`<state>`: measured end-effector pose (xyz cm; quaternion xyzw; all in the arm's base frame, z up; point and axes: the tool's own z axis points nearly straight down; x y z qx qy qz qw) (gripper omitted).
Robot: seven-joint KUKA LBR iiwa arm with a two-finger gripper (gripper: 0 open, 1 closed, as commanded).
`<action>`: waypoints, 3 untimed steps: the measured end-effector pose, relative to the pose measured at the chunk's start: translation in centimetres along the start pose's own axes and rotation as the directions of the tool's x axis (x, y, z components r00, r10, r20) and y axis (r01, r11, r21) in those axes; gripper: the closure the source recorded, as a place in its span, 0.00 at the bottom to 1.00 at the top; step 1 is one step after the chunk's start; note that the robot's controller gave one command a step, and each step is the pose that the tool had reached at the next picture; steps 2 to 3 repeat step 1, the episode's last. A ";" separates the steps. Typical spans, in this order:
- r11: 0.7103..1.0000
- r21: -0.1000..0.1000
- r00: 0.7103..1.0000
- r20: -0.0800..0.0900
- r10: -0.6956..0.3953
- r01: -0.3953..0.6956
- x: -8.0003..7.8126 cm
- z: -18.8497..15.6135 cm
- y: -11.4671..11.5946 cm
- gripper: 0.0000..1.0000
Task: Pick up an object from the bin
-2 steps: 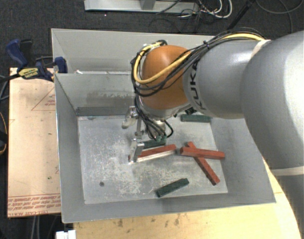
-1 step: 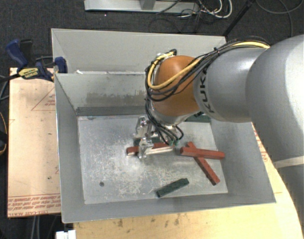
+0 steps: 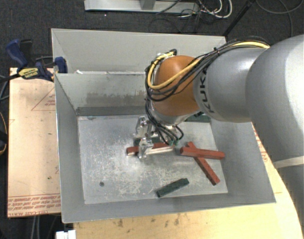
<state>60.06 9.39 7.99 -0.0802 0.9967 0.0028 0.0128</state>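
The claw point(image 3: 143, 150) is down on the floor of the grey metal bin point(image 3: 67, 133), near the middle and a little toward the back wall. A small red-brown piece point(image 3: 131, 150) pokes out at its left side, touching it or just under it; whether the claw is open, closed or gripping this piece cannot be told from this angle. Just to the right of the claw lie two red-brown sticks, one nearly level point(image 3: 206, 154) and one slanting toward the bin's front right point(image 3: 211, 174); they meet at their left ends in a V. A dark green bar point(image 3: 173, 186) lies apart from them near the front edge. Above the claw sits the orange wrist cover point(image 3: 174, 86), looped by yellow and black cables point(image 3: 157, 66). On the grey arm casing point(image 3: 231, 83) black letters point(image 3: 204, 94) run up and down; "KU" can be read.
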 end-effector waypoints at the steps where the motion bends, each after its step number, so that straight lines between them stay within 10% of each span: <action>1: 1.000 0.002 1.000 -0.020 -0.022 0.022 3.6 -19.0 0.9 1.00; 3: 1.000 0.002 1.000 -0.020 -0.022 0.022 3.6 -19.0 0.9 1.00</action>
